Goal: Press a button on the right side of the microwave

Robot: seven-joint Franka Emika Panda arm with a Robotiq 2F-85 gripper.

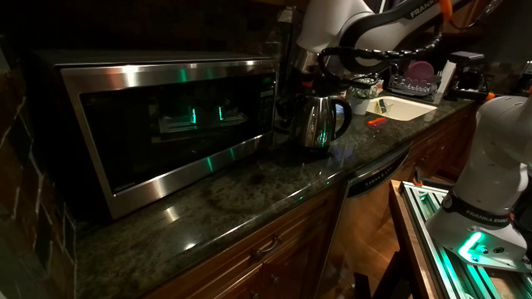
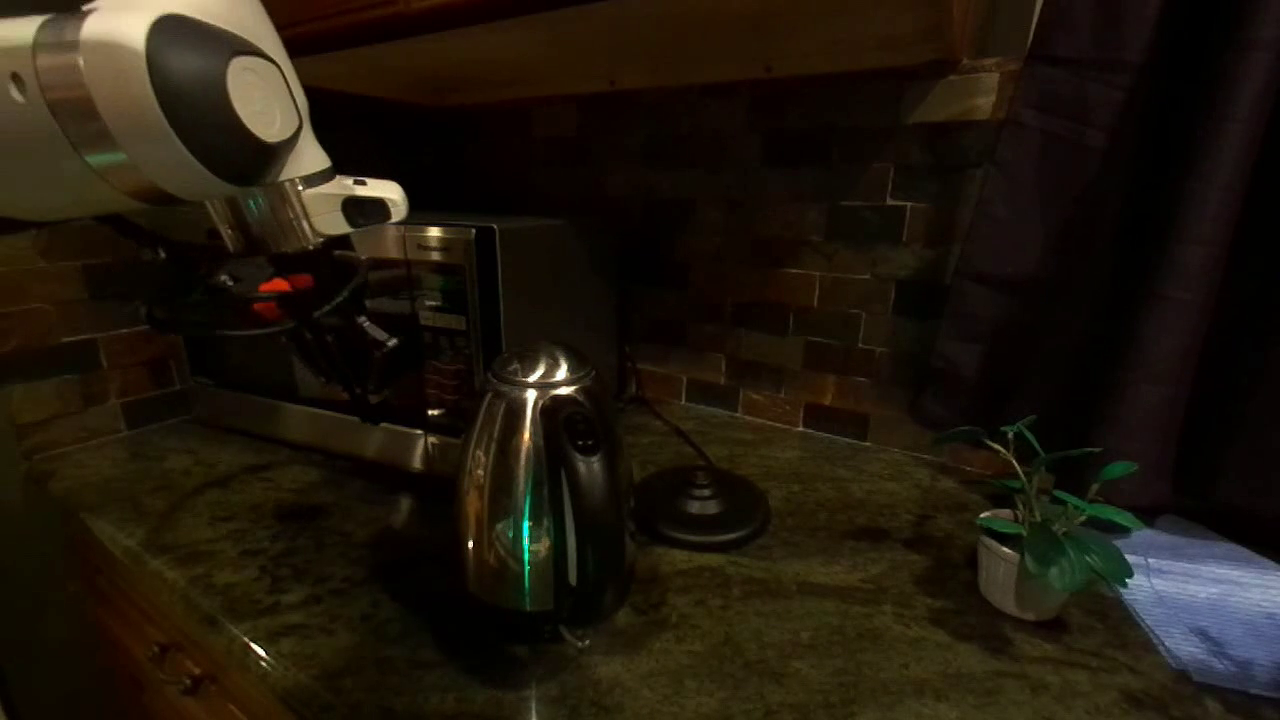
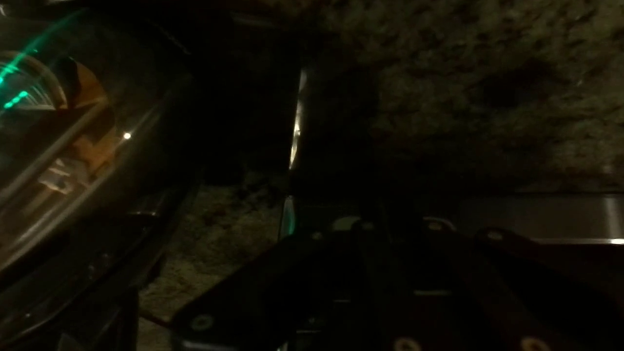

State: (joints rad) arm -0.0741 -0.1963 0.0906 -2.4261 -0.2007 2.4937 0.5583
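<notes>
The microwave (image 1: pixel 174 182) has a steel frame and dark glass door and stands on the counter against the wall. Its dark control strip (image 1: pixel 267 97) is at the door's right end, with buttons faintly visible in an exterior view (image 2: pixel 442 345). My gripper (image 2: pixel 370 400) points down in front of the microwave's front, just left of the strip in that view. In the wrist view my gripper (image 3: pixel 399 209) has its finger links drawn together; it looks shut and empty. The microwave's steel lower edge (image 3: pixel 560 219) lies behind it. Darkness hides the fingertips and whether they touch the panel.
A steel kettle (image 1: pixel 314 122) stands close beside the microwave's control end; it also shows nearby in the wrist view (image 3: pixel 73 146). The black kettle base (image 2: pixel 705 510) sits behind it. A potted plant (image 2: pixel 1020 580), blue cloth (image 2: pixel 1200 600) and sink (image 1: pixel 415 114) lie farther along the counter.
</notes>
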